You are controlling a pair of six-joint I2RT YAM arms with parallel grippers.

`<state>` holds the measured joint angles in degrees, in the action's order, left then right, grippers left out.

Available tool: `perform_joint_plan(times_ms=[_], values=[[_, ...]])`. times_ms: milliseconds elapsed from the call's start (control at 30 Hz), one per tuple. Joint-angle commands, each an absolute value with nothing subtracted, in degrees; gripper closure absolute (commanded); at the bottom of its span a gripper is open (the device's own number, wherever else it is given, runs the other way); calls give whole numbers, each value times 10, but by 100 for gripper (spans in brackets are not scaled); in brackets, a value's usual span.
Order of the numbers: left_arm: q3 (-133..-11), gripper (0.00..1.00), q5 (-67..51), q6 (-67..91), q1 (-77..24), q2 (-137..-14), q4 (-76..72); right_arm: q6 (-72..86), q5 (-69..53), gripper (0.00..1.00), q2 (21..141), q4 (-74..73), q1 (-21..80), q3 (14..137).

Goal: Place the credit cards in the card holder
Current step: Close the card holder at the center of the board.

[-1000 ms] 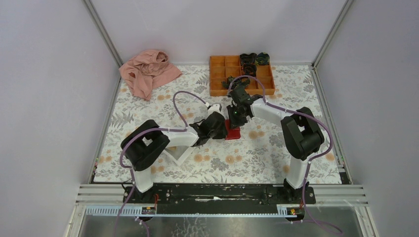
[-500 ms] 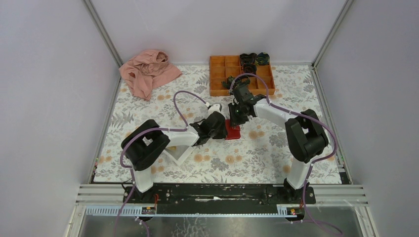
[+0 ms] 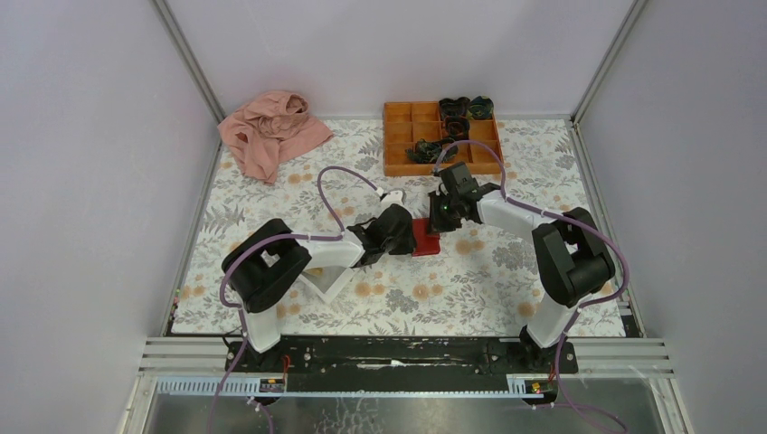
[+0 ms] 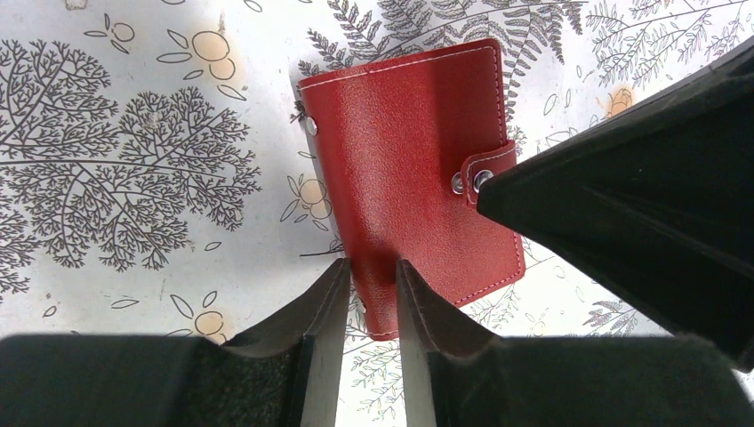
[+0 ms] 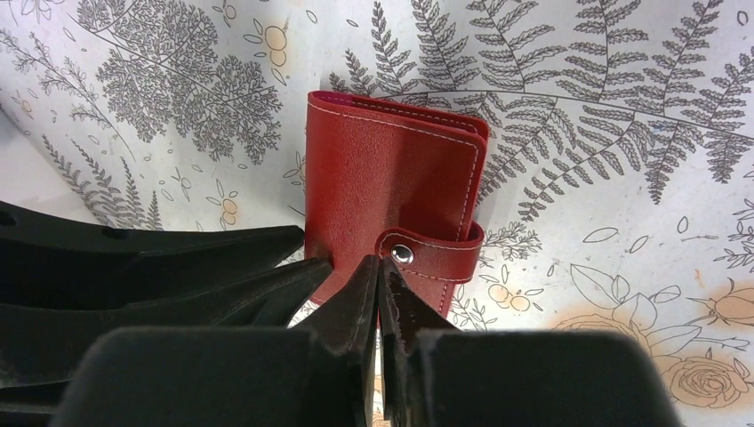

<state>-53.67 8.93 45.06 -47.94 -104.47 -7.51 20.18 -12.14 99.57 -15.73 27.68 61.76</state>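
Observation:
The card holder (image 3: 425, 242) (image 4: 400, 169) (image 5: 391, 178) lies closed and flat on the floral mat, dark red, with its snap tab (image 5: 436, 253) (image 4: 489, 169) unfastened. My left gripper (image 3: 409, 238) (image 4: 371, 267) stands slightly open, its tips resting at the holder's near corner, which shows through the gap. From the other side, my right gripper (image 3: 435, 226) (image 5: 381, 260) is shut, its tips against the tab's end beside the snap. Whether the tab's edge is pinched I cannot tell. The credit cards are out of view.
An orange compartment box (image 3: 398, 154) holding dark items stands at the back. A pink cloth (image 3: 271, 131) lies at the back left. A white tray (image 3: 330, 282) sits under my left arm. Metal frame rails border the mat.
The right gripper's jaws have closed at the snap tab, and the right arm's elbow has swung out to the right. The left gripper and the card holder have stayed put.

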Motion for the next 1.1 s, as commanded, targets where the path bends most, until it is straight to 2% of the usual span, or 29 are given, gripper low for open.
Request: perform_joint_plan(times_ms=[0, 500, 1067], values=[[-541, 68, 98, 451, -479, -1052, -58, 204, -120, 92, 972, -144, 275, 626], [-543, 68, 94, 450, -480, -1056, -59, 206, -66, 92, 970, -155, 274, 627], [-550, 68, 90, 447, -481, -1062, -60, 211, -85, 94, 989, -154, 274, 623]])
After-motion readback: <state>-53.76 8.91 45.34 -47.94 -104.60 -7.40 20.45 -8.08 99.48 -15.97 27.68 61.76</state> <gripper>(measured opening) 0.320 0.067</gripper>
